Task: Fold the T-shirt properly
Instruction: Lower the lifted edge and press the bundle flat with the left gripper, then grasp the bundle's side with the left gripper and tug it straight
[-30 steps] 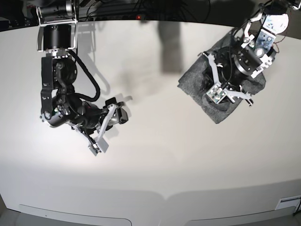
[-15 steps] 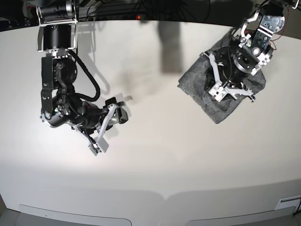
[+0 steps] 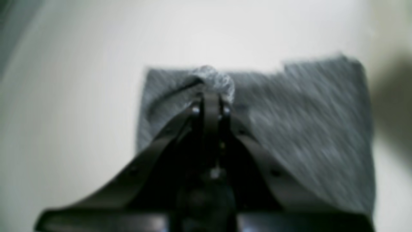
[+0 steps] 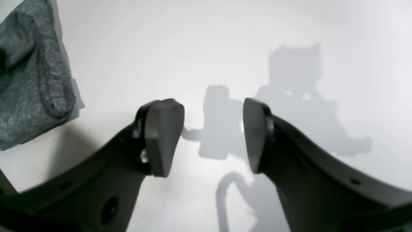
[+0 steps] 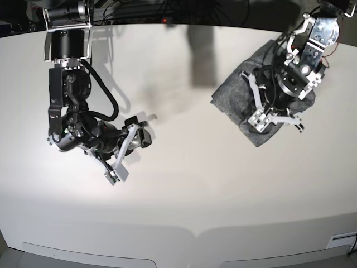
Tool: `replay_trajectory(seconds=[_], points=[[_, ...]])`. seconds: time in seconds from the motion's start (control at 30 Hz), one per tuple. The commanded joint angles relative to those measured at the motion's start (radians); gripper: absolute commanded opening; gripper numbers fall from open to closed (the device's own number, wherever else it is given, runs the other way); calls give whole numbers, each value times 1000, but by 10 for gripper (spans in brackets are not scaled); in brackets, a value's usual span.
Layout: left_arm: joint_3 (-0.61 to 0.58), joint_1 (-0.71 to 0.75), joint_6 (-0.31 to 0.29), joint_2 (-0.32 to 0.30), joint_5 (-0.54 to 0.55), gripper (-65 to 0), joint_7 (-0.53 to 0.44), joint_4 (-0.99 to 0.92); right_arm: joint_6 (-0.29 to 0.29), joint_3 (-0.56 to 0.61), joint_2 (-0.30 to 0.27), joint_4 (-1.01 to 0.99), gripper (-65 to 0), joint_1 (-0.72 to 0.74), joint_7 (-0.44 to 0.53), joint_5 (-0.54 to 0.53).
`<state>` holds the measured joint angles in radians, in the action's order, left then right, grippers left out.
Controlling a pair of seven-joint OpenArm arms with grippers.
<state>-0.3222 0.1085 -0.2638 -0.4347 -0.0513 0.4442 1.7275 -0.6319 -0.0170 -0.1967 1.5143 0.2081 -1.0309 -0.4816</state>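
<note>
The charcoal-grey T-shirt point(image 5: 231, 97) lies folded into a small rectangle at the table's back right. It fills the blurred left wrist view point(image 3: 305, 129) and shows at the top left of the right wrist view point(image 4: 29, 80). My left gripper point(image 5: 261, 120) hovers over the shirt's near part with its jaws together, and a small bunch of cloth point(image 3: 214, 80) stands up at its tips. My right gripper point(image 5: 120, 159) is open and empty over bare table at the left, far from the shirt; its pads point(image 4: 164, 135) stand well apart.
The white table point(image 5: 184, 184) spreads between the two arms. Dark cables and mounts point(image 5: 139, 11) line the back edge. The front edge point(image 5: 195, 231) curves along the bottom of the base view.
My left gripper has shifted slightly toward the front of the shirt and its wrist has turned a little. The right arm has not moved.
</note>
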Motion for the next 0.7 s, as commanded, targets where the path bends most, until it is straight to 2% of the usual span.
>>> replay_trajectory(seconds=[0.0, 0.13, 0.23, 0.4, 0.57, 0.67], points=[[6, -30, 18, -9, 0, -650, -27, 15, 0, -3, -6, 17, -310, 24, 12, -16], [6, -89, 84, -9, 3, -650, -28, 13, 0, -3, -6, 17, -310, 24, 11, -16], [6, -124, 85, -9, 3, -650, -54, -29, 0, -3, -5, 17, -310, 24, 9, -17], [6, -185, 86, -9, 7, -650, -151, -195, 0, -3, -5, 17, -310, 23, 4, -17], [6, -274, 159, -9, 35, -650, -173, -311, 0, -3, -5, 17, -310, 21, 4, -20], [6, -316, 160, -8, 73, -650, -185, -374, 0, -3, -2, 17, -310, 21, -2, -21]])
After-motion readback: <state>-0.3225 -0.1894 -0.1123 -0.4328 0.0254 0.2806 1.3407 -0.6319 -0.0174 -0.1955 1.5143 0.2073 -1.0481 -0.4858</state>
